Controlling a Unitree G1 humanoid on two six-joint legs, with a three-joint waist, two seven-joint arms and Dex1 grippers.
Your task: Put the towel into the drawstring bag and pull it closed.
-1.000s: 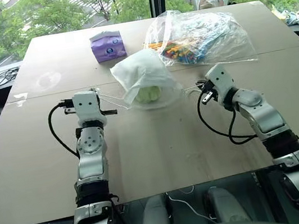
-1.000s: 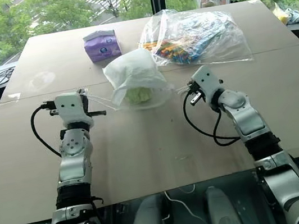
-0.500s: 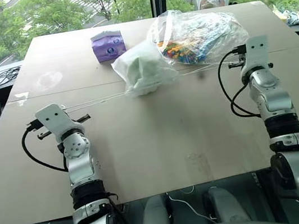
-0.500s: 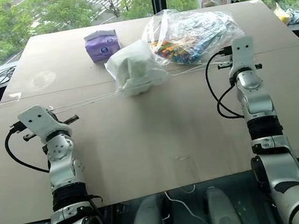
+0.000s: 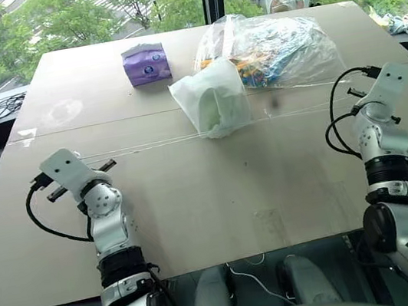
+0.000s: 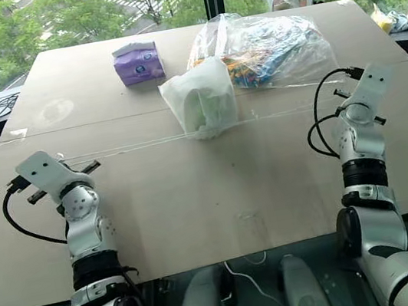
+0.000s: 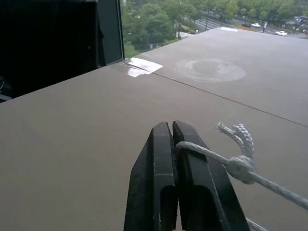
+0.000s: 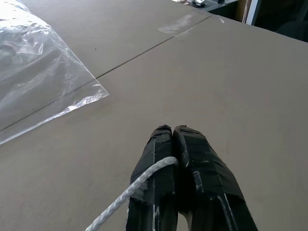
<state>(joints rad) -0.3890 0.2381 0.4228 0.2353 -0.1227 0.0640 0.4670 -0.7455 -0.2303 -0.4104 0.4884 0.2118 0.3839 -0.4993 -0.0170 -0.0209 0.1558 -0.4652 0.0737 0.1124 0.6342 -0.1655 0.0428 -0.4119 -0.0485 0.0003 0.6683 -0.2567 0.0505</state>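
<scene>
Drawstring bag (image 5: 216,104), upper centre of frame, cinched with towel presumably inside; I hold left gripper (image 7: 172,126) and right gripper (image 8: 172,130) each clamped on a taut cord (image 5: 141,146); only release remains, I judge.

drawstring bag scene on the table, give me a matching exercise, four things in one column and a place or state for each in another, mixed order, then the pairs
Things:
1. drawstring bag
2. purple tissue pack
3. left gripper
4. clear plastic bag

Places or states:
A. shut on a knotted white cord
B. holds colourful items, at the far right of the table
C. mid-table, cords stretched out to both sides
D. far side of the table, left of the bags

Pairs: 1-C, 2-D, 3-A, 4-B
</scene>
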